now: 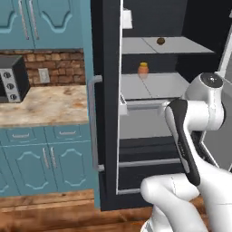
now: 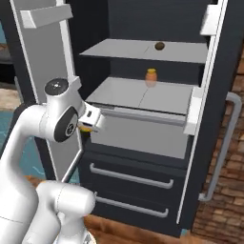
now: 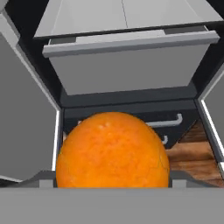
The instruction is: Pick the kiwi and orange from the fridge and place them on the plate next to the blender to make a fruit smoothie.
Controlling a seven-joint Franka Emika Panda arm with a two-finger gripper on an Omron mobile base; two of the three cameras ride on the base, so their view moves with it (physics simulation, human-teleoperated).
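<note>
The round bright orange [image 3: 112, 148] sits between my fingertips, and my gripper [image 3: 112, 180] is shut on it in front of the open black fridge [image 1: 108, 68]. A sliver of the orange [image 2: 86, 127] shows under the hand [image 2: 89, 121], left of the fridge's pulled-out grey drawer [image 2: 138, 131]. The small brown kiwi [image 1: 160, 41] [image 2: 159, 46] lies on the upper shelf. The plate and the blender are out of view.
An orange-and-tan jar [image 1: 143, 69] [image 2: 151, 76] stands on the middle shelf. Both fridge doors [image 2: 47, 62] stand open at the sides, and two lower drawers [image 2: 131, 176] are below. A stone counter [image 1: 45, 104] with a dark appliance [image 1: 10, 79] lies to the left.
</note>
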